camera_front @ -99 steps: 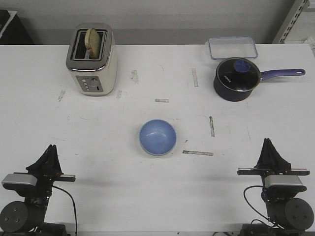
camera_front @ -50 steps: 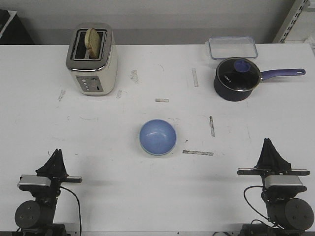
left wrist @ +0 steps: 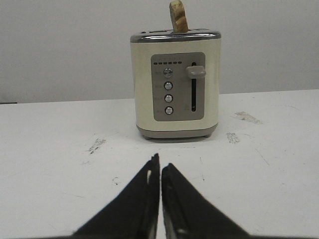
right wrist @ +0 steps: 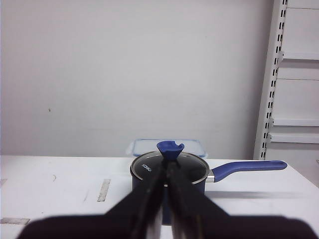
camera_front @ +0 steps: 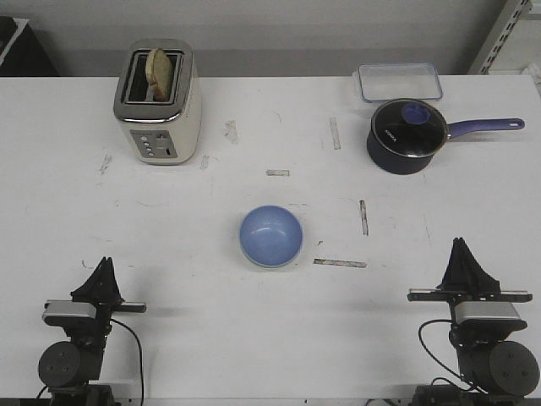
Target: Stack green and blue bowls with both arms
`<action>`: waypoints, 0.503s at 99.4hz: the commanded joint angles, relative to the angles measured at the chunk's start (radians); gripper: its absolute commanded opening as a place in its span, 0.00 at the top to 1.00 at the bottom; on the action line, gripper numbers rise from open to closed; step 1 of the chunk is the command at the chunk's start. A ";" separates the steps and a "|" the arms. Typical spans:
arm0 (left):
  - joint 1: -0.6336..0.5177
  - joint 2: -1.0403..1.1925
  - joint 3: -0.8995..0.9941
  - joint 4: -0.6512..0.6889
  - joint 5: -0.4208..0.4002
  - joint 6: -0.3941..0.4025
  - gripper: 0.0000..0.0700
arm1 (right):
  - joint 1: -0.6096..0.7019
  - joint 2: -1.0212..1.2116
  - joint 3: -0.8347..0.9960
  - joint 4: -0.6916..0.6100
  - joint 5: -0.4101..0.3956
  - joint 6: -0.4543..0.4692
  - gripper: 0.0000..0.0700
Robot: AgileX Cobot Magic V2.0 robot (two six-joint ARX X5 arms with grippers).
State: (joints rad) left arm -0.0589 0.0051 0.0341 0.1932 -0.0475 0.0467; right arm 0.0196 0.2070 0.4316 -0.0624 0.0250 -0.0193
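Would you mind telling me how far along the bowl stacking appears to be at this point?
It looks finished: the blue bowl sits mid-table with no other bowl in view, so the green bowl appears nested underneath. Nothing is in hand: the left gripper and right gripper are shut, empty, and parked near the table's near edge, well apart from the bowls. Nothing obvious remains.
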 commanded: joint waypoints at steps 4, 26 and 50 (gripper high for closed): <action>0.002 -0.002 -0.022 0.023 0.002 0.013 1.00 | 0.001 -0.003 0.006 0.013 0.001 -0.004 1.00; 0.002 -0.002 -0.022 0.016 0.002 0.013 1.00 | 0.001 -0.003 0.006 0.013 0.001 -0.004 1.00; 0.002 -0.002 -0.022 0.016 0.002 0.013 1.00 | 0.001 -0.003 0.006 0.013 0.001 -0.004 1.00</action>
State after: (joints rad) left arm -0.0589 0.0051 0.0341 0.1947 -0.0475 0.0467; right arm 0.0193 0.2070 0.4316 -0.0624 0.0257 -0.0193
